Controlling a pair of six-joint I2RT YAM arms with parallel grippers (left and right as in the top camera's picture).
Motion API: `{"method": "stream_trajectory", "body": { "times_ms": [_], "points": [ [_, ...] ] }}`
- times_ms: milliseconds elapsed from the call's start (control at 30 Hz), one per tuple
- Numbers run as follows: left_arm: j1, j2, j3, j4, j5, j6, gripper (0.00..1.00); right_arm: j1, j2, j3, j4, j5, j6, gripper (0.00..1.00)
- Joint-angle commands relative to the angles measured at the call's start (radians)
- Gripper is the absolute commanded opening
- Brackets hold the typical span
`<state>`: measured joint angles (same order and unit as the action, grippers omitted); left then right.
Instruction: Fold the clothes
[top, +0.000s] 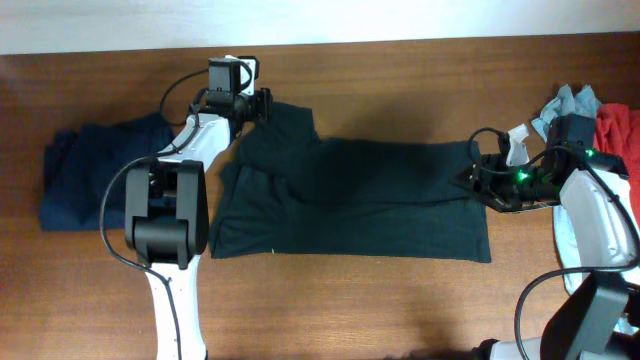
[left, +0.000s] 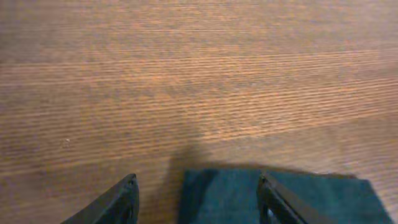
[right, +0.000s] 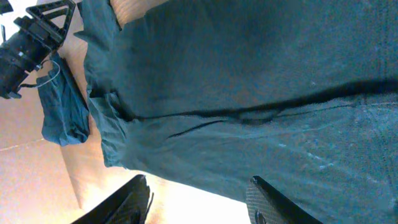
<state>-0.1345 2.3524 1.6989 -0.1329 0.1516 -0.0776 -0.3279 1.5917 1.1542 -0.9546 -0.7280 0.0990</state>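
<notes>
Lying crosswise, hem rightward: dark T-shirt (top: 360, 200) | left pincer (left: 198, 186), right pincer (right: 199, 183): agape, empty

A brown wooden table (top: 350, 300) with fine, streaky grain fills the scene. A plain white strip (top: 100, 25) borders its far edge.

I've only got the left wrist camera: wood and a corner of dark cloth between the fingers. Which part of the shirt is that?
Observer: The left gripper is at the far left corner of the dark T-shirt, which lies partly folded.
Operator: Where's the other arm?
Observer: The right gripper is at the shirt's opposite, right-hand edge, with its jaws apart.
Operator: Any other clothes around?
Observer: A folded navy garment lies left of the shirt. A grey-blue cloth and a red cloth are bunched at the far right.
</notes>
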Motion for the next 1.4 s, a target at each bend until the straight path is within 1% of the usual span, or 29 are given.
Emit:
{"method": "stream_trajectory", "body": {
  "times_ms": [0,167,233,333,367,433,467,500,533,600,667,767,833,867,900,967,1067,1200,1267,1367],
  "points": [
    [0.001,0.046,0.021,0.006,-0.022,0.088,0.57,-0.004,-0.021,0.016,0.006,-0.02,-0.017,0.56],
    [0.0,0.078,0.021,-0.024,-0.018,0.095,0.55,-0.004,-0.021,0.016,0.028,-0.02,-0.013,0.56],
    [-0.003,0.087,0.021,-0.026,-0.018,0.095,0.52,-0.004,-0.021,0.016,0.03,-0.02,-0.014,0.56],
    [-0.015,0.09,0.021,-0.029,-0.016,0.119,0.41,-0.004,-0.021,0.016,0.03,-0.02,-0.014,0.56],
    [-0.021,0.09,0.021,-0.029,-0.012,0.125,0.39,-0.004,-0.021,0.016,0.031,-0.02,-0.014,0.56],
    [-0.031,0.09,0.026,-0.043,-0.005,0.124,0.33,-0.004,-0.021,0.016,0.031,-0.02,-0.014,0.56],
    [-0.038,0.09,0.04,-0.078,0.007,0.124,0.24,-0.005,-0.021,0.016,0.031,-0.019,-0.014,0.56],
    [-0.038,0.09,0.048,-0.09,0.018,0.124,0.21,-0.005,-0.021,0.016,0.03,-0.019,-0.014,0.57],
    [-0.037,0.089,0.066,-0.115,0.036,0.124,0.13,-0.005,-0.021,0.016,0.031,-0.019,-0.014,0.57],
    [-0.033,0.084,0.102,-0.17,0.039,0.124,0.06,-0.005,-0.021,0.016,0.036,-0.015,-0.014,0.57],
    [-0.028,0.08,0.143,-0.219,0.039,0.124,0.01,-0.005,-0.021,0.016,0.039,0.027,-0.014,0.57],
    [-0.013,0.066,0.235,-0.338,0.037,0.11,0.0,-0.005,-0.021,0.016,0.039,0.121,-0.013,0.6],
    [0.005,0.051,0.306,-0.443,0.035,0.062,0.0,-0.005,-0.021,0.016,0.048,0.226,-0.004,0.7],
    [0.014,0.042,0.333,-0.483,0.035,0.055,0.0,-0.005,-0.021,0.016,0.058,0.274,0.02,0.71],
    [0.024,0.027,0.364,-0.525,0.039,0.055,0.0,-0.006,-0.021,0.016,0.082,0.319,0.055,0.71],
    [0.035,-0.008,0.4,-0.591,0.04,0.055,0.0,-0.006,-0.014,0.016,0.142,0.327,0.059,0.71],
    [0.037,-0.042,0.406,-0.64,0.039,0.056,0.0,-0.006,0.014,0.016,0.214,0.333,0.069,0.7],
    [0.033,-0.055,0.406,-0.692,0.053,0.056,0.0,-0.006,0.097,0.016,0.339,0.333,0.079,0.64],
    [0.027,-0.055,0.406,-0.726,0.069,0.056,0.0,-0.006,0.183,0.016,0.439,0.333,0.086,0.59],
    [0.018,-0.055,0.406,-0.739,0.073,0.055,0.0,-0.006,0.257,0.017,0.529,0.322,0.086,0.59]
  ]
}}
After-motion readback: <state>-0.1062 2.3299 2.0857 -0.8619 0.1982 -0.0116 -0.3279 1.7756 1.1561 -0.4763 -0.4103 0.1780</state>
